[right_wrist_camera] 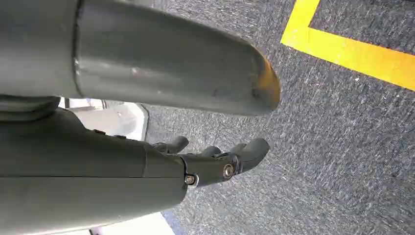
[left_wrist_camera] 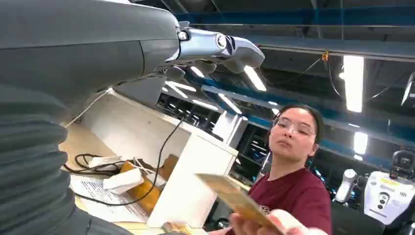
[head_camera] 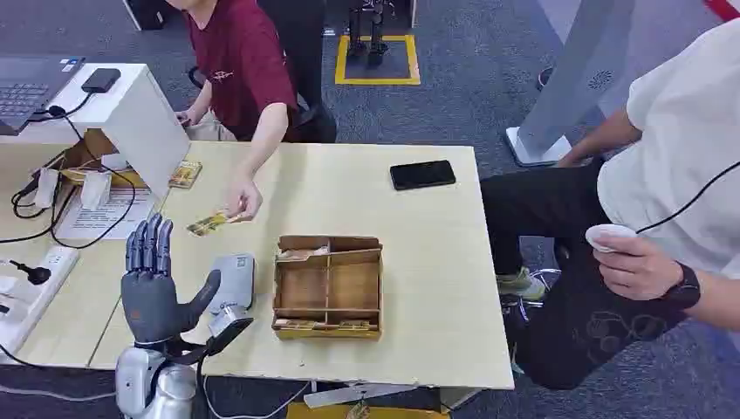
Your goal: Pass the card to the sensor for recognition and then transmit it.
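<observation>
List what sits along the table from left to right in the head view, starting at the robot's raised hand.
left hand → grey sensor → wooden compartment box → black phone

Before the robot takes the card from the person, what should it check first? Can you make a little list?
1. Left hand empty, fingers spread: ok.
2. Card offered by the person's hand, close to the left hand: ok.
3. Card already in the robot's grasp: not ok, the person holds it.
4. Grey sensor on the table, uncovered beside the left hand: ok.
5. Wooden tray out of the way of the handover: ok.
6. Right hand hangs over the floor, holding nothing: ok.
</observation>
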Tool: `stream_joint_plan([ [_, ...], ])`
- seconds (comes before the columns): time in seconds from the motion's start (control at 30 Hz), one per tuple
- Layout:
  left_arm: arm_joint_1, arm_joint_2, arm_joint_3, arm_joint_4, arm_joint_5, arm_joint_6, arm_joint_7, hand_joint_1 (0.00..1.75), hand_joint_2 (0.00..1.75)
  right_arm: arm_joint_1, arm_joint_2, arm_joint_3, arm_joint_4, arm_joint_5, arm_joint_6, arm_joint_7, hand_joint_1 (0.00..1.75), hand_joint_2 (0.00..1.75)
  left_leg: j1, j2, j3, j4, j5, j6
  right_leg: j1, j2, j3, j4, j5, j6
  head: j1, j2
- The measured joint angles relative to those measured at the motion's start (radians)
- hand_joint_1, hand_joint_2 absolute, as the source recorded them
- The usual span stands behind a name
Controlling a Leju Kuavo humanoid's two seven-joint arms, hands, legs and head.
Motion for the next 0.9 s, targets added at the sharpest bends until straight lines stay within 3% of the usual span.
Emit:
stream_joint_plan([
  [0.3,0.000,0.000,0.000,0.003,-0.003,0.000,-0.001,0.00,1.75,0.000,0.000,0.000,0.000,0.000,0.000,0.000,0.00,0.00,0.000,0.000,0.000,0.000,0.000,0.000,0.000,0.000,0.000,0.000,0.000,0.000,0.000,0.000],
  [0.33,0.000,0.000,0.000,0.003,-0.003,0.000,-0.001,0.35,1.75,0.000,0.000,0.000,0.000,0.000,0.000,0.000,0.00,0.00,0.000,0.000,0.000,0.000,0.000,0.000,0.000,0.000,0.000,0.000,0.000,0.000,0.000,0.000],
  [0.37,0.000,0.000,0.000,0.003,-0.003,0.000,-0.001,1.61,1.75,0.000,0.000,0.000,0.000,0.000,0.000,0.000,0.00,0.00,0.000,0.000,0.000,0.000,0.000,0.000,0.000,0.000,0.000,0.000,0.000,0.000,0.000,0.000],
  [0.4,0.000,0.000,0.000,0.004,-0.006,0.000,-0.001,1.75,1.75,0.000,0.000,0.000,0.000,0.000,0.000,0.000,0.00,0.00,0.000,0.000,0.000,0.000,0.000,0.000,0.000,0.000,0.000,0.000,0.000,0.000,0.000,0.000],
  [0.9,-0.001,0.009,-0.008,0.032,0.022,0.000,-0.001,1.75,1.75,0.000,0.000,0.000,0.000,0.000,-0.001,-0.003,0.00,0.00,0.000,0.000,0.000,0.000,0.000,0.000,0.000,0.000,0.000,0.000,0.000,0.000,0.000,0.000],
])
